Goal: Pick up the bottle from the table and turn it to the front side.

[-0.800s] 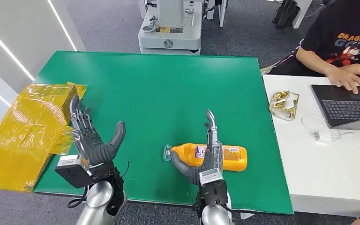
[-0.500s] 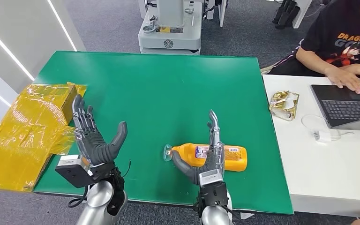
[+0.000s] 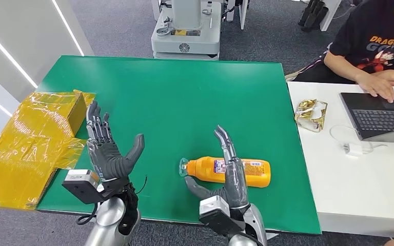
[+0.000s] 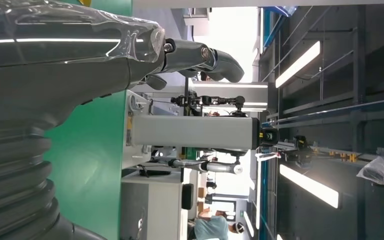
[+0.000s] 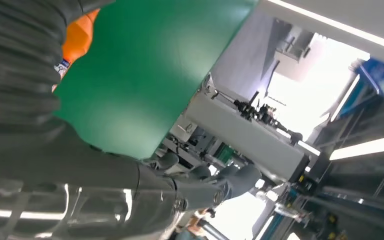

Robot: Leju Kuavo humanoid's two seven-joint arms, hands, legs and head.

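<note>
Right hand (image 3: 231, 177) hovers over the orange bottle (image 3: 236, 171), fingers spread and holding nothing, thumb toward the cap end; likely staged for a grasp. Green table (image 3: 184, 97) offers wide bare room beyond the bottle, which lies on its side near the front edge. Left hand (image 3: 107, 154) is raised and spread, empty, just beside the yellow wrapped box (image 3: 36, 143).

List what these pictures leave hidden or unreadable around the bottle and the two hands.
- Bottle: head view, its middle is hidden behind the right hand; label print too small to read.
- Right wrist view: the hand's cover hides all but an orange patch of the bottle.
- Left hand: left wrist view, its fingers are mostly hidden by its own cover.
</note>
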